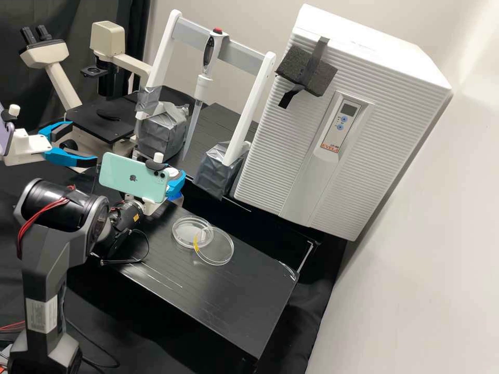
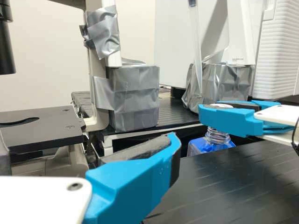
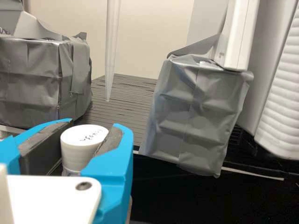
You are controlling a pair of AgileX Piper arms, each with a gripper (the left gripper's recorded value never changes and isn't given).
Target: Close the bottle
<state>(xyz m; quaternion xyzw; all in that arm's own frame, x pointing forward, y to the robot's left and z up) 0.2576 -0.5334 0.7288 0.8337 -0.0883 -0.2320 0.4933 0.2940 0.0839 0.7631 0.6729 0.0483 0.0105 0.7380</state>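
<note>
My right gripper (image 3: 86,136) is shut on a white screw cap (image 3: 83,140), which sits upright between its grey pads. In the left wrist view, the right gripper (image 2: 233,116) hovers directly over the clear threaded neck of a bottle (image 2: 212,140) with blue liquid, standing on the black bench. I cannot tell whether the cap touches the neck. From the high view, the right gripper (image 1: 176,183) sits behind a mint phone (image 1: 134,176) on its wrist. My left gripper (image 1: 78,145) is open and holds nothing, off to the left of the bottle, one blue finger (image 2: 135,179) pointing toward it.
A white frame holds a pipette (image 1: 200,98), its legs wrapped in grey tape (image 1: 161,127). Two clear petri dishes (image 1: 202,239) lie on the black platform (image 1: 234,296). A microscope (image 1: 99,67) stands at the back left, a white ribbed appliance (image 1: 338,119) at the right.
</note>
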